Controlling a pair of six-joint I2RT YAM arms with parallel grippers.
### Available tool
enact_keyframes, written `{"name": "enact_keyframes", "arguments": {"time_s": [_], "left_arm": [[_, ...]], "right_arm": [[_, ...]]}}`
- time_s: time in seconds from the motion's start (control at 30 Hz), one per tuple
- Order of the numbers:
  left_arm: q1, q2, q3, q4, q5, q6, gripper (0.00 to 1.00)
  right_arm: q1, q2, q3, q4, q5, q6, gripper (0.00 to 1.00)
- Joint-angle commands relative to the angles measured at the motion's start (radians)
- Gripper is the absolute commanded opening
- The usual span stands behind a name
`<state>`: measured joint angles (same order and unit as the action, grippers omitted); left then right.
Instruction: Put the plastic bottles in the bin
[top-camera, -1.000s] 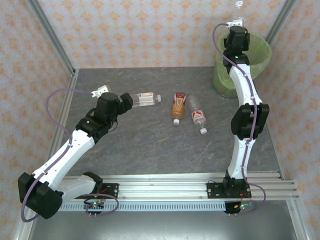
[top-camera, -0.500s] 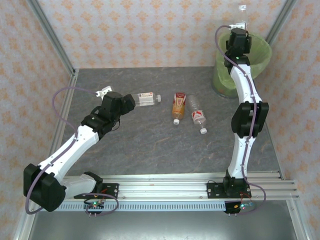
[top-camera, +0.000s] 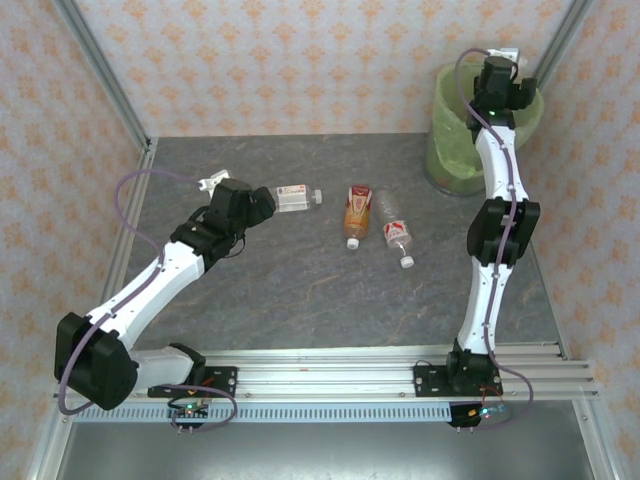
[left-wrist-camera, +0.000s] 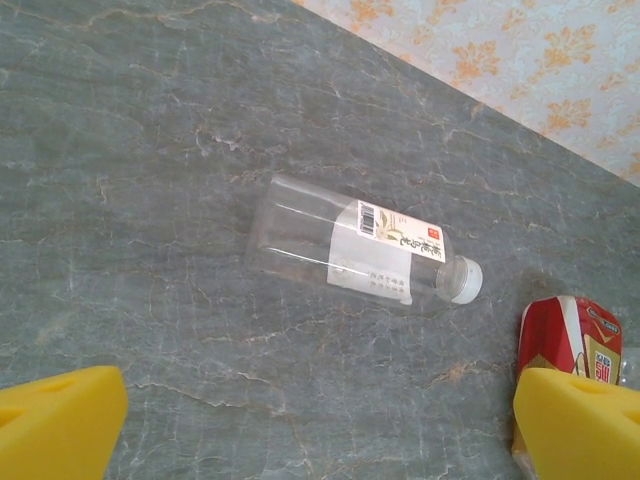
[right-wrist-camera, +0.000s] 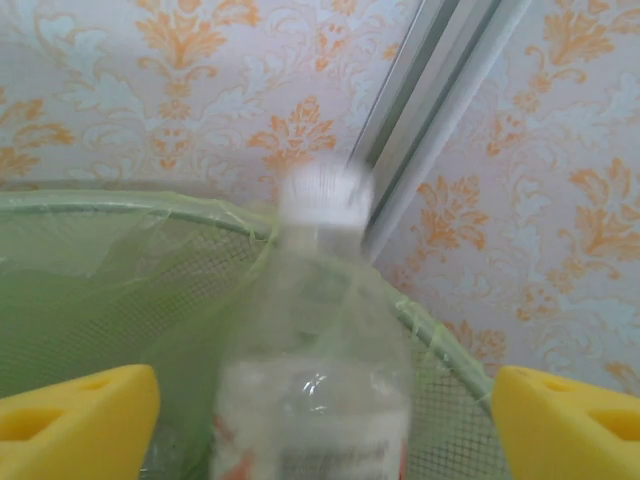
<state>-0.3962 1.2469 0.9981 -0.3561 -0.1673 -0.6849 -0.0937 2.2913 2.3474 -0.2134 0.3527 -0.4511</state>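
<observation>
Left pincer (top-camera: 264, 204): jaws wide, holding nothing. It hangs well above the grey stone-look surface (top-camera: 300, 290), just short of the base of a clear bottle (top-camera: 297, 197).
- Left wrist view: the yellow fingertips (left-wrist-camera: 60, 420) sit at the two lower corners, and the clear bottle (left-wrist-camera: 360, 255) lies on its side ahead of the gap, not touching either one. Its white cap points right and its white label faces up.
- The red-and-orange-labelled bottle (left-wrist-camera: 570, 335) lies just beyond the right-hand fingertip.

Mid-surface: the red-and-orange-labelled bottle (top-camera: 356, 213) and a red-and-white-labelled bottle (top-camera: 396, 228) lie side by side, both on their sides, close together. Whether they touch cannot be told.

Right pincer (top-camera: 501, 78): arm stretched up, pincer above the far rim of the bin (top-camera: 445, 165), which stands at the far right corner.
- Right wrist view: jaws wide. A blurred bottle (right-wrist-camera: 315, 400) with a white cap sits between the yellow fingers (right-wrist-camera: 565, 425), with a visible gap on each side.
- The bin's green-bagged rim (right-wrist-camera: 120, 205) lies behind it.
</observation>
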Motion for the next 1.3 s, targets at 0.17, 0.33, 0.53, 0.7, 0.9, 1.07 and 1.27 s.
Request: {"name": "enact_keyframes", "arguments": {"time_s": [0.17, 0.33, 0.53, 0.7, 0.9, 1.07, 1.27], "left_arm": [[0.012, 0.015, 0.03, -0.002, 0.014, -0.015, 1.0], [0.012, 0.013, 0.022, 0.008, 0.019, 0.01, 1.0], [0.014, 0.015, 0.014, 0.026, 0.041, 0.071, 1.0], [0.016, 0.023, 0.005, 0.054, 0.055, 0.145, 1.0], [0.059, 0.088, 0.039, 0.053, 0.108, 0.307, 1.0], [0.086, 0.148, 0.087, 0.033, 0.131, 0.416, 1.0], [0.112, 0.234, 0.161, -0.011, 0.12, 0.581, 1.0]], "right_arm": [[0.006, -0.112, 0.044, -0.15, -0.17, 0.143, 0.98], [0.005, -0.175, -0.009, -0.178, -0.265, 0.185, 1.0], [0.006, -0.246, -0.1, -0.163, -0.286, 0.179, 0.99], [0.009, -0.305, -0.138, -0.19, -0.319, 0.203, 0.99], [0.024, -0.384, -0.212, -0.209, -0.377, 0.234, 0.99], [0.047, -0.404, -0.205, -0.252, -0.403, 0.241, 0.99], [0.093, -0.46, -0.221, -0.286, -0.48, 0.226, 0.99]]}}
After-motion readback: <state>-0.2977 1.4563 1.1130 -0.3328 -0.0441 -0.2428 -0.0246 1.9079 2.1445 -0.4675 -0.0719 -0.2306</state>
